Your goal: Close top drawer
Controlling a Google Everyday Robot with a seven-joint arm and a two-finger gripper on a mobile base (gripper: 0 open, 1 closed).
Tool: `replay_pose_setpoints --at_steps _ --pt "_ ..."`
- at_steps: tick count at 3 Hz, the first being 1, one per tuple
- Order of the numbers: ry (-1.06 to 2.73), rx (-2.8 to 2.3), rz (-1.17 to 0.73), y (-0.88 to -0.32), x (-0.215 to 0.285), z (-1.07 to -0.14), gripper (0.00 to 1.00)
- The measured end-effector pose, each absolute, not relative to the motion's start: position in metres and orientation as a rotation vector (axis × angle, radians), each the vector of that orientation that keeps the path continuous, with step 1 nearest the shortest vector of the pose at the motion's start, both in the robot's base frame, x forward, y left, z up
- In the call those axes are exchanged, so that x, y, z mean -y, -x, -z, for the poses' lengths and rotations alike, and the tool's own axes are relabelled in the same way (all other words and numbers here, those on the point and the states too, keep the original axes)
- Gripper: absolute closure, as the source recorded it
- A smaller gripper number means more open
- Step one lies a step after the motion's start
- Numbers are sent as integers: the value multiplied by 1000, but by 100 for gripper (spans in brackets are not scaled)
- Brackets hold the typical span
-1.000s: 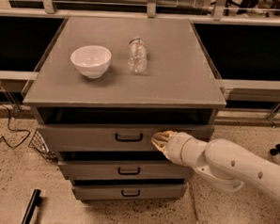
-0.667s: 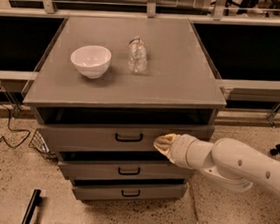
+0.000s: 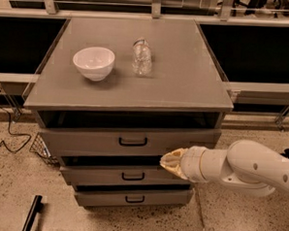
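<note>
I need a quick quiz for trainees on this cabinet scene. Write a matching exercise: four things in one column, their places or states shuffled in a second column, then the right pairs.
Column 1
1. white bowl
2. clear bottle
3. top drawer
4. claw

Column 2
A. partly pulled out
B. on the cabinet top, left side
C. low at the cabinet's front, right of centre
D. on the cabinet top, near its middle

Pairs: 1-B, 2-D, 3-A, 4-C

Grey cabinet top (image 3: pixel 185 85) bears a white bowl (image 3: pixel 94 62) and clear bottle (image 3: pixel 141 56); claw (image 3: pixel 169 161) below its front edge
</note>
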State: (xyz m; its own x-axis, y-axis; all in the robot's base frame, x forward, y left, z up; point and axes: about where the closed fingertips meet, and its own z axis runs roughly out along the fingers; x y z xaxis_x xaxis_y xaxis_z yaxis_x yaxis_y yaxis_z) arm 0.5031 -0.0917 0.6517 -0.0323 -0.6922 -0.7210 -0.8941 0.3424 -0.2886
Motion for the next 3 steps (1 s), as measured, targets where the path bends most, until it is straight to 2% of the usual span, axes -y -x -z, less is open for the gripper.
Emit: replay_pose_setpoints --at_steps 2,3 --pt "1414 -1784 -324 -500 92 -651 50" --pt "1414 -1784 -324 -500 92 -651 19"
